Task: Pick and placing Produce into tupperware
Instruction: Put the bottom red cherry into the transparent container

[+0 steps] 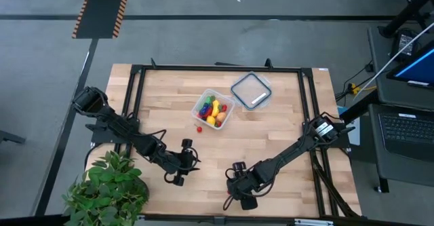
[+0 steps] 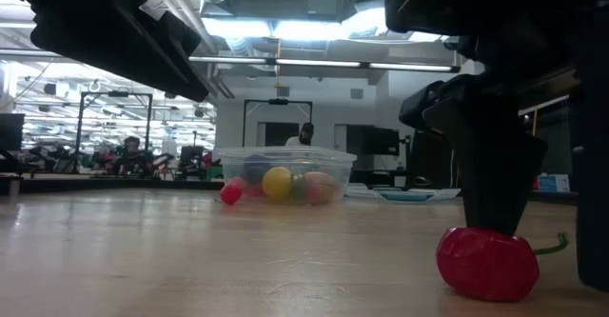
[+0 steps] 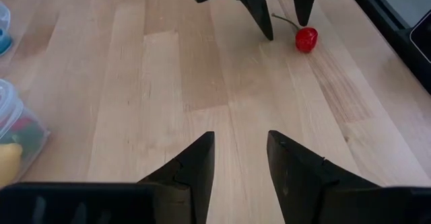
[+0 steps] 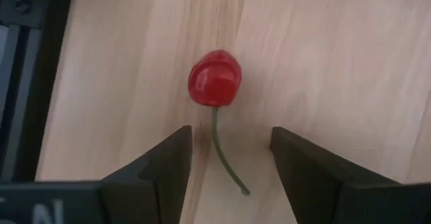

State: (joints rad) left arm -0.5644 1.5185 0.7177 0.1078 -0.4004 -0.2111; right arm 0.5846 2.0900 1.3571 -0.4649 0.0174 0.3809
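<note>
- Small red toy cherry with a thin green stem (image 4: 215, 79) lies on the light wooden table (image 1: 271, 138), near the front edge on the right arm's side, stem pointing right between the right gripper's fingers.
- Right gripper (image 4: 230, 160) hovers just to the right of the cherry, released, fingers spread either side of the stem, touching nothing.
- Small clear square plastic tub (image 1: 213, 110) sits mid-table toward the back, holding red, yellow, green and blue-purple toy produce (image 1: 211, 110).
- One small red toy piece (image 1: 199, 127) lies on the table just beside the tub's front.
- Flat clear square lid with greyish-blue rim (image 1: 251, 90) lies just beside the tub, farther back and to the right.
- Left gripper (image 3: 240, 158) waits front-left of centre, fingers apart, empty.
- Leafy green potted plant (image 1: 108, 189) at the front-left corner.
</note>
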